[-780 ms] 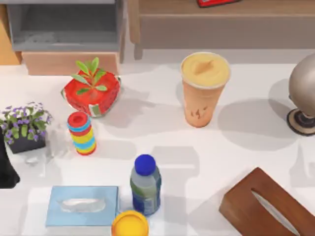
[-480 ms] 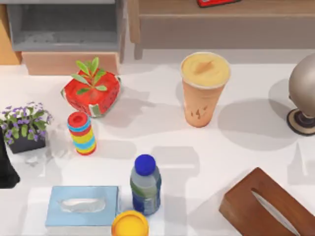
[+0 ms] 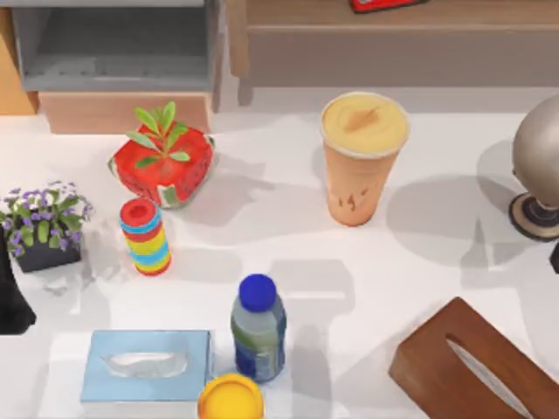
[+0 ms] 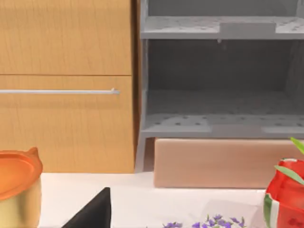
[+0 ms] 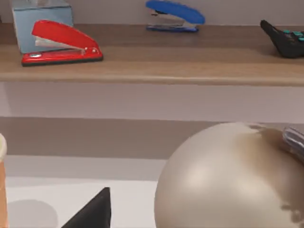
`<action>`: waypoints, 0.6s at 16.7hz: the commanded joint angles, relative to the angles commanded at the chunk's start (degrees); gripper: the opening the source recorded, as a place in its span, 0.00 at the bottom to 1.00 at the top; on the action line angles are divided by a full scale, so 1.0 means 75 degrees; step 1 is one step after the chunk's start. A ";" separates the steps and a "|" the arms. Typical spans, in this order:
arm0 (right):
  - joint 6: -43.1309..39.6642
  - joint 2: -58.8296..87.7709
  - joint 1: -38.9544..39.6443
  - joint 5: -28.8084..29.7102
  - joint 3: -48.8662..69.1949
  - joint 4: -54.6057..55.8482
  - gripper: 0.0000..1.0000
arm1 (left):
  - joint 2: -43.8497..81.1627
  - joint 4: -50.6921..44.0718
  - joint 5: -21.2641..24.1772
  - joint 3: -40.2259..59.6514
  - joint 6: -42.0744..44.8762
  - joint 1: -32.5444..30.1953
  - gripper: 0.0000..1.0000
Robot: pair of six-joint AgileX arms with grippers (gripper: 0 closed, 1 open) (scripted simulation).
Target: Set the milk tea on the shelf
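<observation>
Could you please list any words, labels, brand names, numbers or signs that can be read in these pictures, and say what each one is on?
No text can be read here.
Milk tea: small dark marks on its side, too small to read.
Blue-capped bottle: blue and green label, print too blurred to read.
Black calculator on the shelf: teal keys, no legible figures.
Red stapler: no lettering visible.

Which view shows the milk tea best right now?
The top view: the milk tea stands whole on the table in front of the shelf, cup and creamy top unobstructed. The right wrist view catches just a sliver of it at the frame edge.
</observation>
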 joint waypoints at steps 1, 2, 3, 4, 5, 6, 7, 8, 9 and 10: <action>0.0076 0.0734 0.0367 0.0354 0.0220 0.0366 1.00 | 0.0000 0.0000 0.0000 0.0000 0.0000 0.0000 1.00; 0.0163 0.1484 0.0739 0.0718 0.0453 0.0727 1.00 | 0.0000 0.0000 0.0000 0.0000 0.0000 0.0000 1.00; 0.0261 0.2243 0.1112 0.1089 0.0698 0.1081 1.00 | 0.0000 0.0000 0.0000 0.0000 0.0000 0.0000 1.00; 0.0371 0.3007 0.1483 0.1464 0.0955 0.1424 1.00 | 0.0000 0.0000 0.0000 0.0000 0.0000 0.0000 1.00; 0.0491 0.3769 0.1850 0.1839 0.1221 0.1754 1.00 | 0.0000 0.0000 0.0000 0.0000 0.0000 0.0000 1.00; 0.0621 0.4522 0.2209 0.2212 0.1495 0.2069 1.00 | 0.0000 0.0000 0.0000 0.0000 0.0000 0.0000 1.00; 0.0760 0.5258 0.2554 0.2577 0.1772 0.2365 1.00 | 0.0000 0.0000 0.0000 0.0000 0.0000 0.0000 1.00; 0.0905 0.5968 0.2881 0.2931 0.2048 0.2638 1.00 | 0.0000 0.0000 0.0000 0.0000 0.0000 0.0000 1.00; 0.1053 0.6643 0.3186 0.3269 0.2319 0.2887 1.00 | 0.0000 0.0000 0.0000 0.0000 0.0000 0.0000 1.00; 0.1202 0.7275 0.3464 0.3585 0.2579 0.3111 1.00 | 0.0000 0.0000 0.0000 0.0000 0.0000 0.0000 1.00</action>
